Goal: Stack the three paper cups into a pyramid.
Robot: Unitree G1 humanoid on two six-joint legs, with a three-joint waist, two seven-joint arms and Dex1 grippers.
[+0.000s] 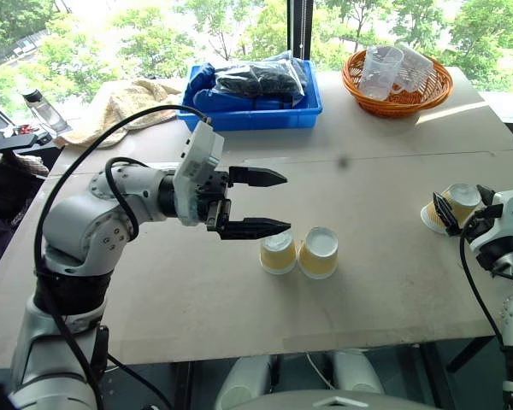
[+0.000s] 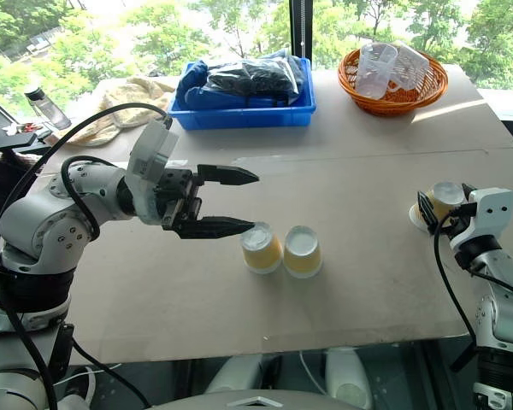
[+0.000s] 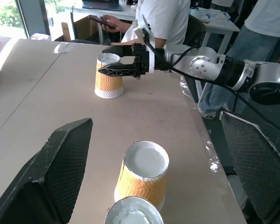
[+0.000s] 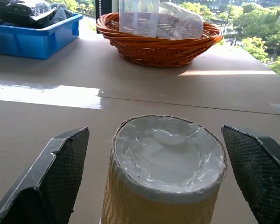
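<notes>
At centre of the head view, slightly low, two paper cups stand upside down on the tabletop (image 1: 368,282), white bases up: the left cup (image 1: 278,253) and the right cup (image 1: 318,252), side by side, flanks touching or very nearly so. No cup sits on top of them. The third paper cup (image 1: 456,205) is at the right edge of the frame, also inverted, well apart from the pair and near the table's right side.

My right gripper (image 1: 458,210) is level with that third cup, fingers spread, one on each side of it. In the right wrist view the cup's base (image 4: 169,151) sits between the two finger pads (image 4: 51,179) with a gap showing on both sides, so no contact there.

My left gripper (image 1: 274,202) hovers just to the left of the pair, pointing rightward across the frame, fingers wide apart and empty; the lower fingertip is above the left cup's near edge, and I cannot tell whether it touches.

At upper centre of the frame is a blue bin (image 1: 256,111) holding dark bagged items. At upper right, a wicker basket (image 1: 400,98) holds clear plastic cups (image 1: 381,70). At upper left lies a tan cloth (image 1: 120,104).
</notes>
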